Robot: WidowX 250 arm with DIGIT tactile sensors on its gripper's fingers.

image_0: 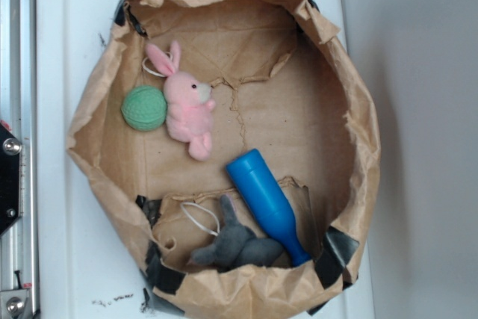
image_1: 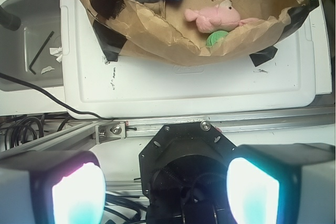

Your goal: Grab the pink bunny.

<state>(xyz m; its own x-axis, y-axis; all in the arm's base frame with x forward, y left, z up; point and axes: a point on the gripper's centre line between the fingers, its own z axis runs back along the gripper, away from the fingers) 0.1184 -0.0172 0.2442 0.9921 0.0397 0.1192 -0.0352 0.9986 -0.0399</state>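
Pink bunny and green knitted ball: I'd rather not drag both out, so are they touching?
Touching. In the exterior view the green knitted ball presses against the pink bunny with no gap between them.

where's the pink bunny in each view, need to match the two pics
Exterior: the pink bunny lies in the upper left of the paper-lined bin, ears toward the top, right beside the green ball.
Wrist: it sits at top centre, lying sideways just behind the bin's near paper wall, far ahead of the open, empty gripper.
Shared landmark: the green ball, next to the bunny in both views.
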